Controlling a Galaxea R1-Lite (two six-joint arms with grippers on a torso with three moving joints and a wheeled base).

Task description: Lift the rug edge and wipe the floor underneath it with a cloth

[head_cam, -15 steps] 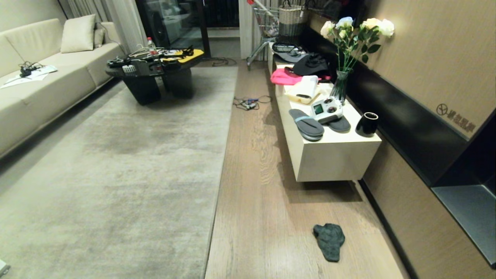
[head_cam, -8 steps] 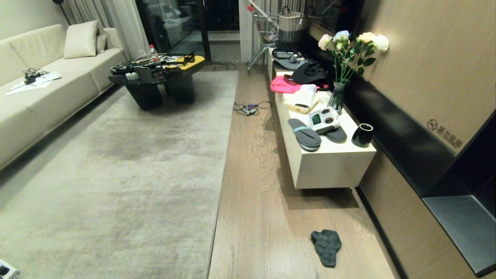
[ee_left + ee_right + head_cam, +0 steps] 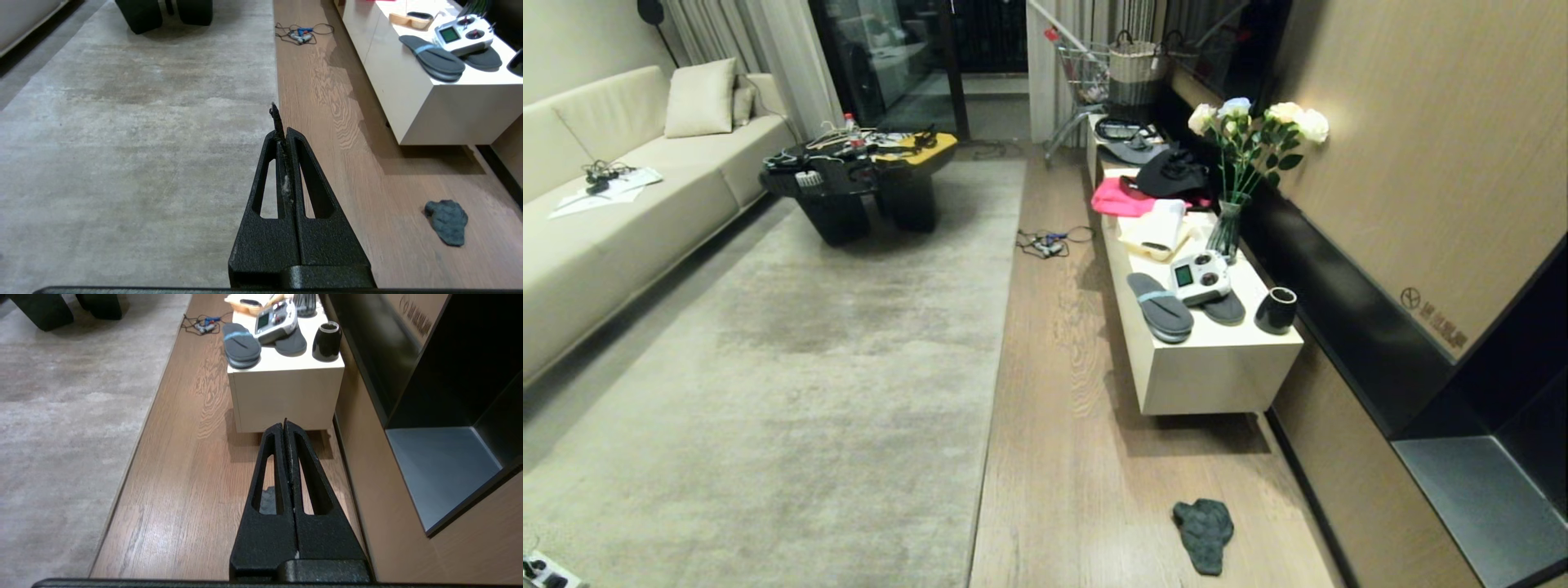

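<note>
Hanging above the floor [image 3: 171,490], left claw [image 3: 284,132] and right claw [image 3: 284,426] are pressed together, empty.

Rug [image 3: 768,392] left, floor [image 3: 1078,457] strip right w/ cloth [image 3: 1202,532] on it, before cabinet [image 3: 1209,367]; sofa [image 3: 596,237] far left.

rug [image 3: 768,392]: mottled beige-grey | floor [image 3: 1062,457]: brown wood-grain | cloth [image 3: 1203,532]: seemingly dark grey

A cream sofa [image 3: 621,204], black coffee table [image 3: 858,184] and white low cabinet [image 3: 1217,376] along a wood-panelled wall [image 3: 1405,163]
</note>
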